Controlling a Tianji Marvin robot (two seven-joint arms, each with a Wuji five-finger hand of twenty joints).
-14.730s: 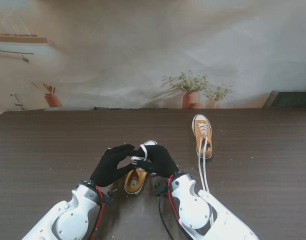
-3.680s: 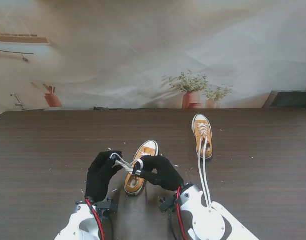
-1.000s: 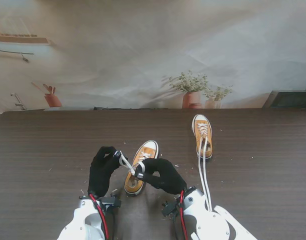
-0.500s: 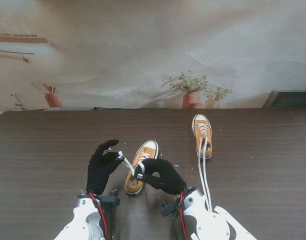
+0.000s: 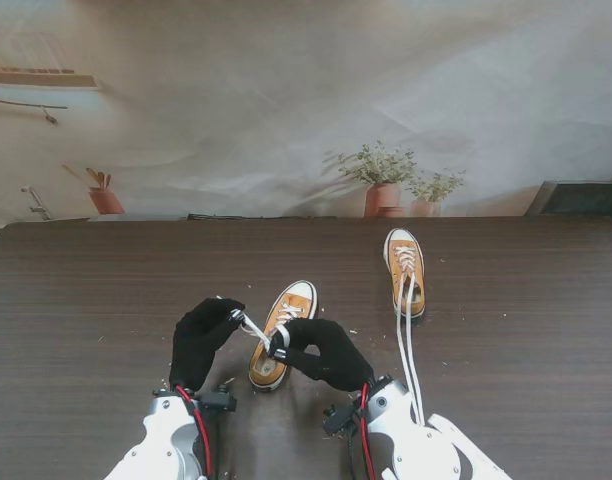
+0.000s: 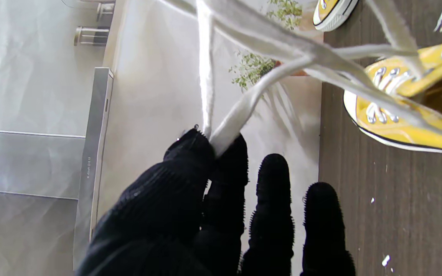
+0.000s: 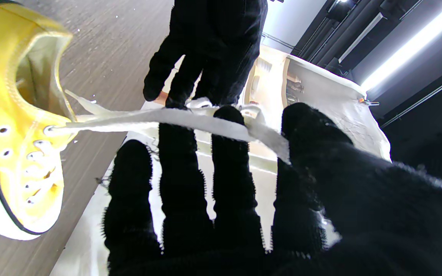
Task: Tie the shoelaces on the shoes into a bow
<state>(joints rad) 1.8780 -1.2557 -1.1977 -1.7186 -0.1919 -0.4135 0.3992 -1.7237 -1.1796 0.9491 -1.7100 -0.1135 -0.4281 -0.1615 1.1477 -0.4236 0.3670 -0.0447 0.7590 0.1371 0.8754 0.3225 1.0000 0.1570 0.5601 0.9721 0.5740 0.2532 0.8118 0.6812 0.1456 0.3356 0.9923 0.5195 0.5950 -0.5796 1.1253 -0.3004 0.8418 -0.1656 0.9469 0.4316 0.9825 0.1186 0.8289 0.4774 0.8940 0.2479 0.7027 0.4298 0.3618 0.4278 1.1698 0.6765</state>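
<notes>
Two black-gloved hands and two yellow shoes show on the dark wooden table [image 5: 86,300].

Farthest left is the left hand [image 5: 204,340], raised just beside the nearer shoe. Its thumb and first finger are pinched on a white lace [image 5: 253,328]; the left wrist view shows the lace [image 6: 228,126] running out from between those two fingers [image 6: 190,153], while the other two visible fingers stand straight and hold nothing.

Next comes the nearer shoe [image 5: 282,332], lying on the table with its white toe pointing away from me and tilted to the right. The lace stretches taut across its open top, from the left hand to the right. In the left wrist view several lace strands cross in front of the shoe [image 6: 405,111]; how they are wound together I cannot tell.

The right hand [image 5: 324,352] sits just to the right of that shoe's heel, curled over, with the lace passing into its grasp. The right wrist view shows the lace [image 7: 190,120] lying across the fingertips and caught under the thumb [image 7: 309,130], with the shoe [image 7: 17,126] to one side.

Farther right, and farther from me, stands the second shoe [image 5: 405,271], well apart from both hands, toe away from me. Its two loose laces [image 5: 408,345] trail straight back along the table toward me, untied.

Two potted plants [image 5: 379,178] stand beyond the table's far edge.
</notes>
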